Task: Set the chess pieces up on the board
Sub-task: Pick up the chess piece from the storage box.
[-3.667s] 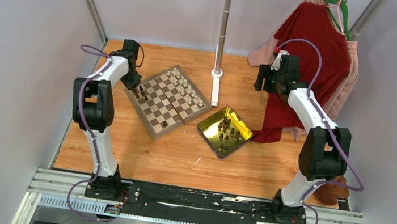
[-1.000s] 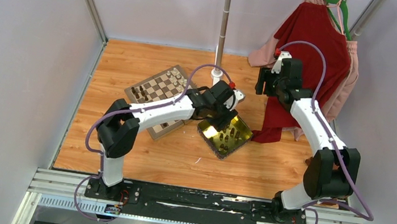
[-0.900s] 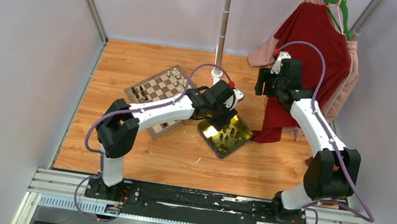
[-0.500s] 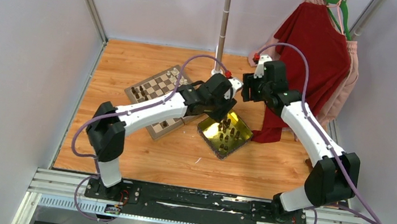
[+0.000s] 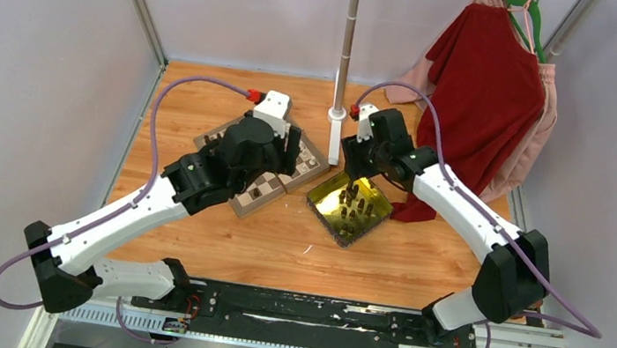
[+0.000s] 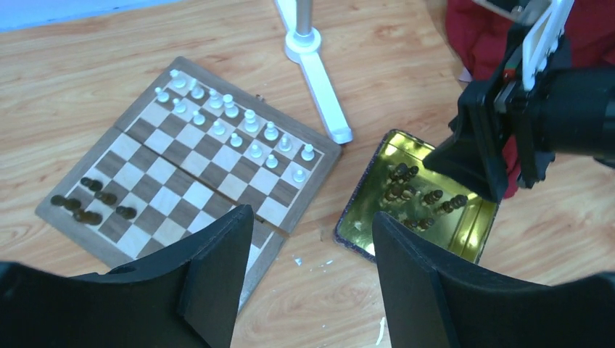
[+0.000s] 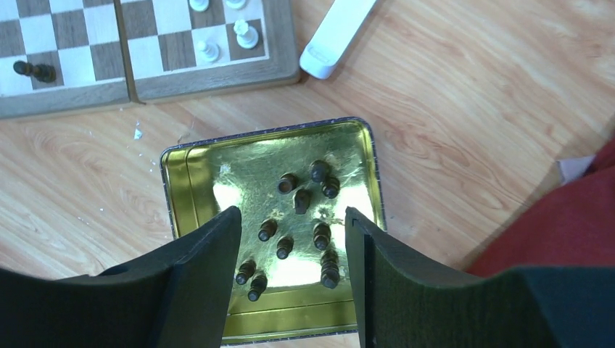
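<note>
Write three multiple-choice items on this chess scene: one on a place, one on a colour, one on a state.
1. In the top view, where does the shiny yellow square metal tray lie from the checkered wooden chessboard?
A) left of it
B) on top of it
C) right of it

2. The small turned chess pieces in the tray are:
A) cream-white
B) dark brown
C) red

3. The left end effector is:
A) open and empty
B) shut on a piece
C) shut on the tray's rim

Answers:
1 C, it sits past the board's right edge.
2 B, the right wrist view shows them dark against the gold.
3 A, its jaws stand apart with nothing between.
</note>
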Robot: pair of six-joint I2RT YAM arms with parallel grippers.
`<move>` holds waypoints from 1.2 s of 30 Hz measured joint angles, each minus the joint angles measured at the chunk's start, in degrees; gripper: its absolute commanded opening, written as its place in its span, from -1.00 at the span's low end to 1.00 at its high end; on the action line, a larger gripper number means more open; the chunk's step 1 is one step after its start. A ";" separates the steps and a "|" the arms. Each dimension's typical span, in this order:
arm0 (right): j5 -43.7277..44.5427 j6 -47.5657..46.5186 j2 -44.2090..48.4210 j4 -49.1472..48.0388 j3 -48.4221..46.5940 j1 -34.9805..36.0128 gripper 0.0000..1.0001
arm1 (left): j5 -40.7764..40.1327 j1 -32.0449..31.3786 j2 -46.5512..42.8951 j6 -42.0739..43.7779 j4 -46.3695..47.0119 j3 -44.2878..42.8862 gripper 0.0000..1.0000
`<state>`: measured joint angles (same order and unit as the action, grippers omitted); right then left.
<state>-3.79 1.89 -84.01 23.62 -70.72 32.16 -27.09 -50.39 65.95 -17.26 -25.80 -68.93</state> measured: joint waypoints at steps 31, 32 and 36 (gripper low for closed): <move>1.51 -0.11 -17.25 0.83 -5.27 1.97 0.02 | -5.66 0.00 -13.51 2.95 -0.72 7.06 0.38; 1.53 -0.13 -17.46 0.81 -5.33 1.95 0.01 | -5.64 0.00 -13.55 3.28 -0.66 7.06 0.38; 1.81 -0.24 -17.86 0.85 -5.51 1.77 -0.03 | -5.53 0.00 -13.57 4.66 -0.04 7.06 0.38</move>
<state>-1.98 1.65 -101.86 24.47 -76.23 33.93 -32.62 -50.39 52.38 -12.60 -25.85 -61.87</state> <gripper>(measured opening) 0.504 0.689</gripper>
